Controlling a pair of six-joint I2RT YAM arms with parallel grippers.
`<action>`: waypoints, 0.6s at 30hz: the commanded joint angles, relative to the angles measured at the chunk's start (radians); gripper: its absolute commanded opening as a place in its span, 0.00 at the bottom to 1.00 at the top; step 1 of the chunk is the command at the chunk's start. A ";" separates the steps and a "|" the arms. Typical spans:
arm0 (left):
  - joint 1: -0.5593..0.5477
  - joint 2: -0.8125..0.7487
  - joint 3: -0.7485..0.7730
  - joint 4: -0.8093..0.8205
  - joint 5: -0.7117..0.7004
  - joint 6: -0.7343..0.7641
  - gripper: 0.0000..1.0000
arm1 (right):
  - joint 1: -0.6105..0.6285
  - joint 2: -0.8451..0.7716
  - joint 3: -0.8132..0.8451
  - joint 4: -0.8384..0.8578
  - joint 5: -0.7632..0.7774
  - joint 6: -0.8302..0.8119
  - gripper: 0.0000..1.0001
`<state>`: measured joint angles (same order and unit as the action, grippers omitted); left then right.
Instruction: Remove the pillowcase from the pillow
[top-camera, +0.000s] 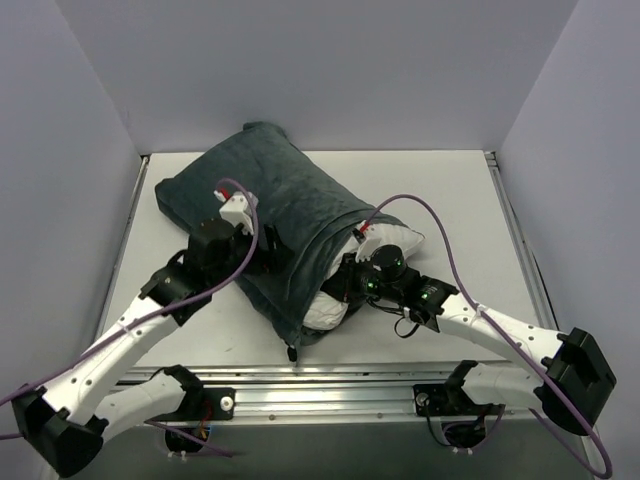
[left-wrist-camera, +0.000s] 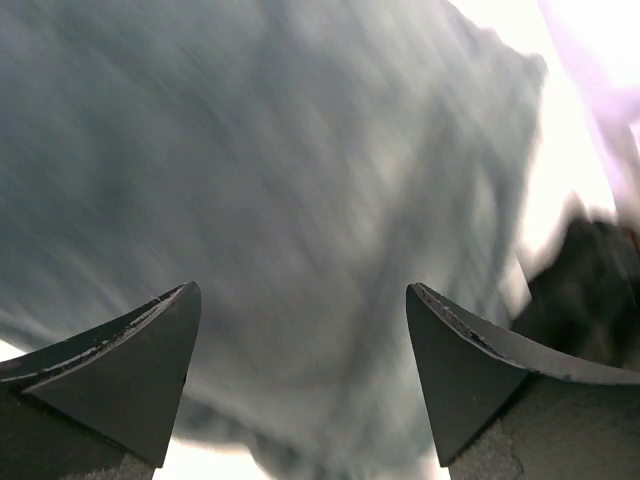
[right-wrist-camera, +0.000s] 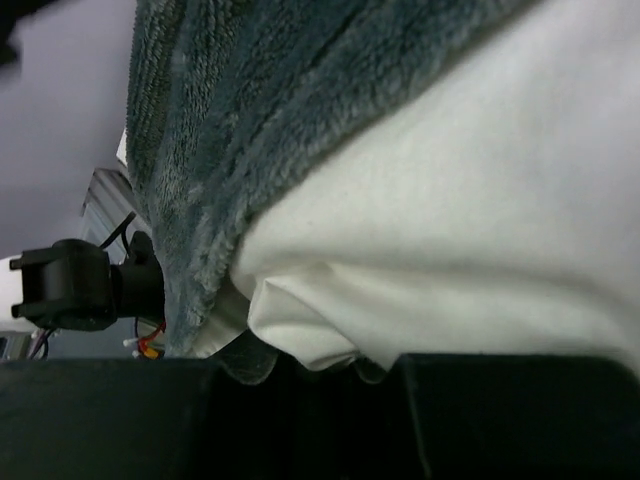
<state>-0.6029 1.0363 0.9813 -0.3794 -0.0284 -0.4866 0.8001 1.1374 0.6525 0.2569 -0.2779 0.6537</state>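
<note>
- One pillowcase (top-camera: 265, 205), grey-teal plush, lies diagonally on the table (top-camera: 460, 200). It covers most of the one pillow (top-camera: 327, 312).
- The pillow's white end shows at the near-right opening.
- Two grippers are present. The left gripper (left-wrist-camera: 300, 290) has its jaws spread over the pillowcase's plush face.
- The right gripper (top-camera: 348, 280) has its jaws pressed together, pinching white pillow fabric just beside the pillowcase's hem.
</note>
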 joint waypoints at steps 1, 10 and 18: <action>-0.147 -0.103 -0.062 -0.179 -0.030 -0.025 0.91 | 0.002 0.002 0.097 0.044 0.091 -0.020 0.00; -0.420 -0.153 -0.217 -0.214 -0.107 -0.251 0.88 | 0.001 0.033 0.213 -0.033 0.141 -0.057 0.00; -0.429 -0.073 -0.207 -0.188 -0.176 -0.222 0.83 | 0.002 0.039 0.219 -0.028 0.121 -0.040 0.00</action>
<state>-1.0267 0.9360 0.7536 -0.6094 -0.1566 -0.7040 0.8001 1.1778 0.8082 0.1169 -0.1677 0.6212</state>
